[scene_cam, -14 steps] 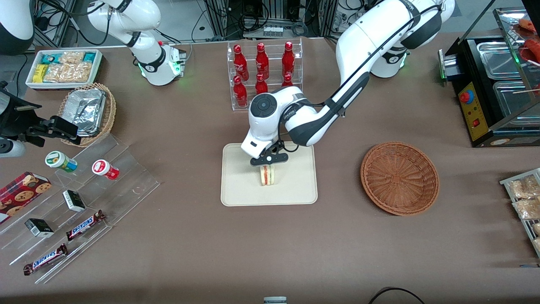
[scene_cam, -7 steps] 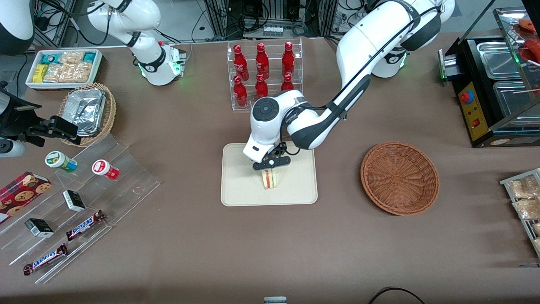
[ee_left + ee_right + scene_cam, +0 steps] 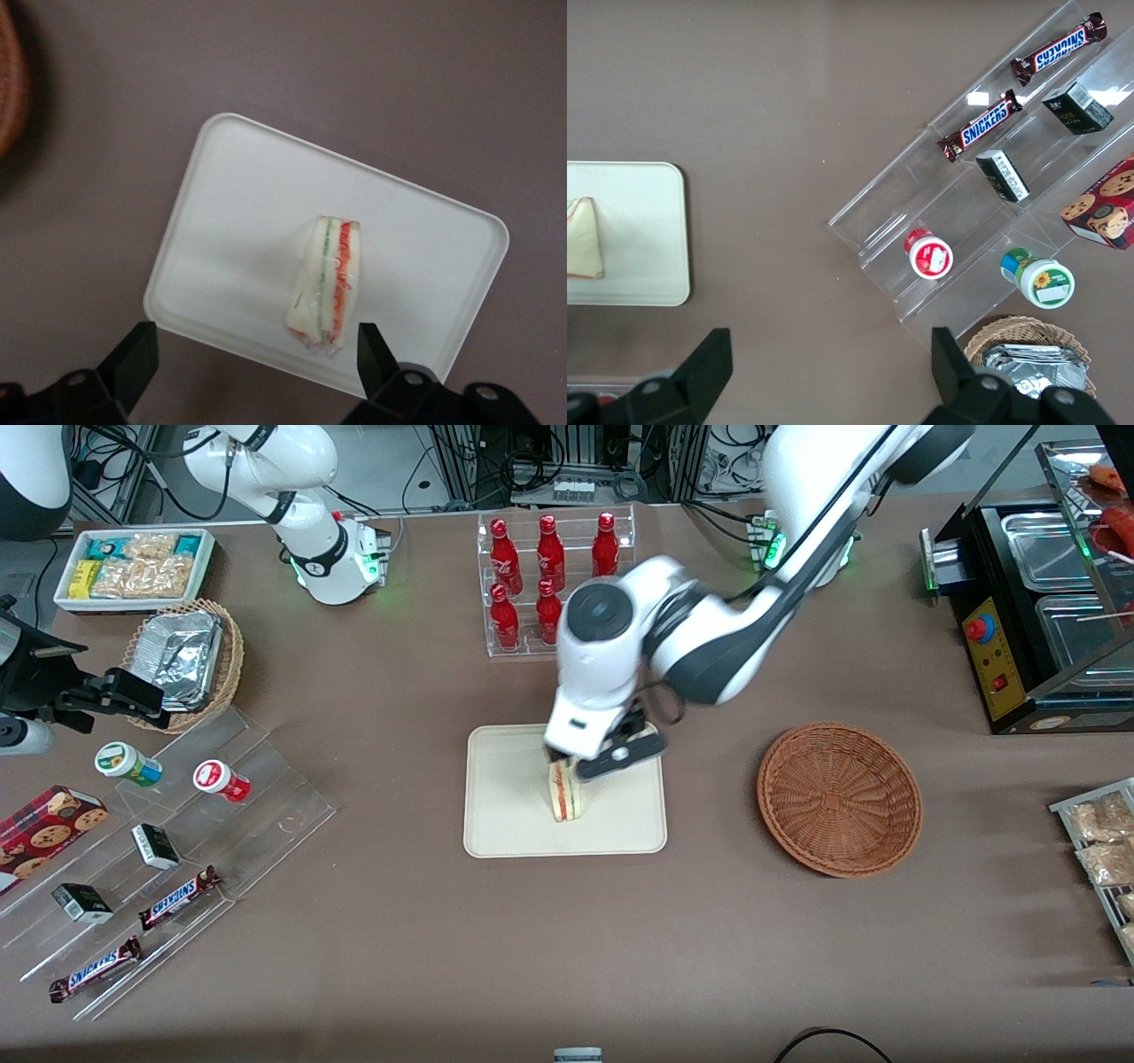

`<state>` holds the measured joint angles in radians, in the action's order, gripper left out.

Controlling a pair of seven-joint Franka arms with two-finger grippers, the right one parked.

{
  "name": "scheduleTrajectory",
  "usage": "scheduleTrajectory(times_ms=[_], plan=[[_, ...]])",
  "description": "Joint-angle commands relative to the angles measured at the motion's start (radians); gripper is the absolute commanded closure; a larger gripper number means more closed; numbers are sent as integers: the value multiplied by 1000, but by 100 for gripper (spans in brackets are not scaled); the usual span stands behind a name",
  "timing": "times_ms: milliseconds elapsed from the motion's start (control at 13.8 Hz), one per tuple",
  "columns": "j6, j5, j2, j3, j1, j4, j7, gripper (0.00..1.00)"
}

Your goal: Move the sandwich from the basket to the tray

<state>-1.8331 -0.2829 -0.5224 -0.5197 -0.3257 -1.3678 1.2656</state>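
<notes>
Now the triangular sandwich [image 3: 324, 283] lies on the smooth tray [image 3: 239, 186], jaws wide above.

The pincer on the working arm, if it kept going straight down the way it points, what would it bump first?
Probably the sandwich. The open pincer hangs above the tray, pointing down, and the sandwich stands on the tray almost under it. It might slip just beside it and meet the tray instead; depth is hard to judge.

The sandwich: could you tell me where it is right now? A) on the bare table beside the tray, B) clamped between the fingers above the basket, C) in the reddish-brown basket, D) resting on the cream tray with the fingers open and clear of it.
D: the sandwich rests on the tray, and the gripper, raised above it, has its fingers spread and apart from the bread; the basket holds nothing.
</notes>
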Motion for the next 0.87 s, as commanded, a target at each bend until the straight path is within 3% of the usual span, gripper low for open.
scheduleTrajectory(times_ms=[0,218,435,581,798], plan=[[125,76,145,1,94,-50,-40,1],[283,155,247,3,219,-57,-243,1],[386,172,307,3,322,-60,-408,1],[402,174,349,3,387,-94,-498,1],[403,238,442,4,526,-174,-707,1]])
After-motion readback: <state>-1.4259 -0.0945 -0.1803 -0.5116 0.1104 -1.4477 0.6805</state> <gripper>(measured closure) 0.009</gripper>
